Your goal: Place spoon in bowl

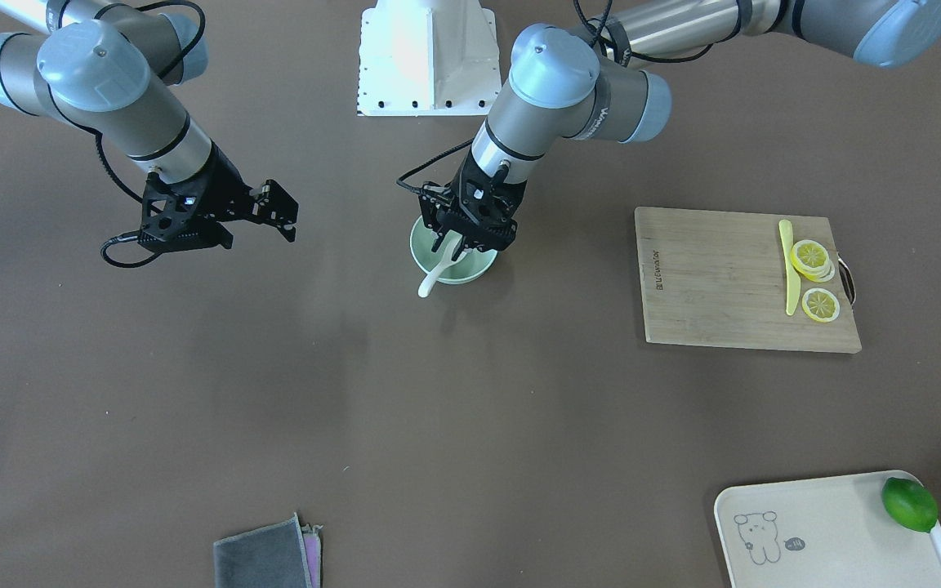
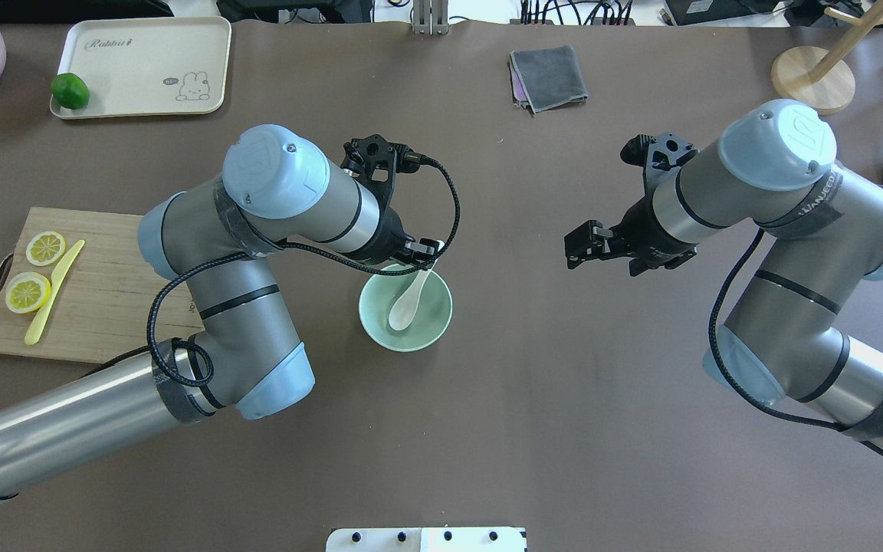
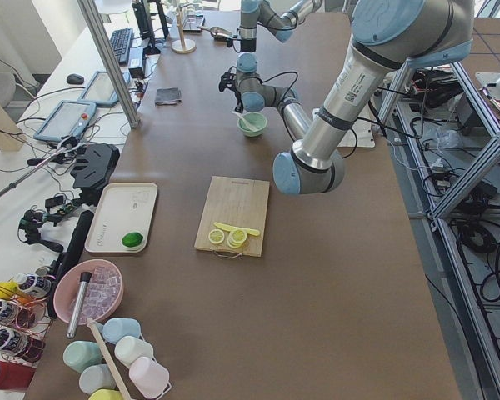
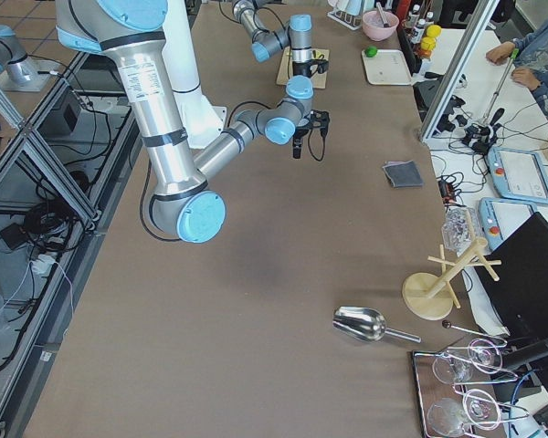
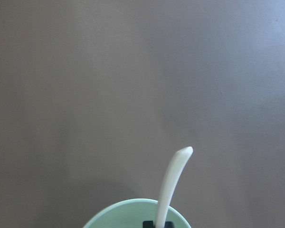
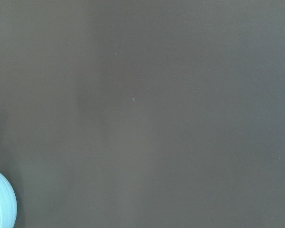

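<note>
Overhead and front-facing views, spoon at the bowl. The bowl stands on the brown table. The spoon lies tilted in it: the scoop is down inside, and the handle rises over the rim on the side away from the robot, its tip past the bowl's edge. The left gripper hangs just above that far rim, its jaws drawn narrow and pinching the spoon's handle; the left wrist view shows the handle running out from a dark fingertip over the bowl's edge. The right gripper hovers above the table well apart from the bowl, on the robot's right, jaws parted and empty. A wooden cutting board lies on the bowl's other side.
</note>
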You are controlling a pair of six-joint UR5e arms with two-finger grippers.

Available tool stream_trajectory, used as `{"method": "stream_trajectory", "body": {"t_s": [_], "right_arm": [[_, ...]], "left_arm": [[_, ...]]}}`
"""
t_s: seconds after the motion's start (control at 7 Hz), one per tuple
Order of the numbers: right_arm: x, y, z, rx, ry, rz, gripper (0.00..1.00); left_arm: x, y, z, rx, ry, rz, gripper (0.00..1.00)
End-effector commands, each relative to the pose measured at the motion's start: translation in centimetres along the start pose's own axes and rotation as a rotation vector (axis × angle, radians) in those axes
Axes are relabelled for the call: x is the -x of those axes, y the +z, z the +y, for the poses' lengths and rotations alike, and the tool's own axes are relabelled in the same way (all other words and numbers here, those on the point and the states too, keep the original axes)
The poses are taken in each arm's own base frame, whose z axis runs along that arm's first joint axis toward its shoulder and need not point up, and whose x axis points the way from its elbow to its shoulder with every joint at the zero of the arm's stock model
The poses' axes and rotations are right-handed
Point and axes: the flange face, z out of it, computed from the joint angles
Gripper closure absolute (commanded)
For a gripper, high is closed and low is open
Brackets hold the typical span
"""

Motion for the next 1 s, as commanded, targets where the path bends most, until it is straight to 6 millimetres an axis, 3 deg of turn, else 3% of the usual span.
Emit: {"method": "stream_trajectory", "body": {"t_s": [0.0, 0.14, 0.43, 0.57, 0.71, 0.86], "right_arm": [[-1.6, -1.1, -1.2, -0.014, 0.010, 0.006, 0.00], [-4.3, -1.9, -2.4, -0.021, -0.010, 0.022, 0.00], [-13.2, -4.9, -5.2, -0.035, -0.088, 0.076, 0.00], [-17.8, -6.0, -6.4, -0.037, -0.103, 0.103, 0.00], [-22.7, -7.6, -7.1, -0.051, -0.113, 0.138, 0.00], [-27.7, -9.2, -7.3, -0.052, -0.172, 0.168, 0.00]], "left_arm": [[3.2, -3.0, -2.8, -0.055, -0.073, -0.028, 0.03], [11.4, -4.7, -4.1, -0.024, -0.078, -0.080, 0.03], [29.6, -12.5, -5.8, 0.021, 0.121, -0.172, 0.03], [37.5, -16.1, -5.7, 0.070, 0.199, -0.248, 0.03], [43.0, -19.1, -5.0, 0.154, 0.262, -0.316, 0.03], [48.0, -23.8, -4.5, 0.190, 0.243, -0.355, 0.03]]}}
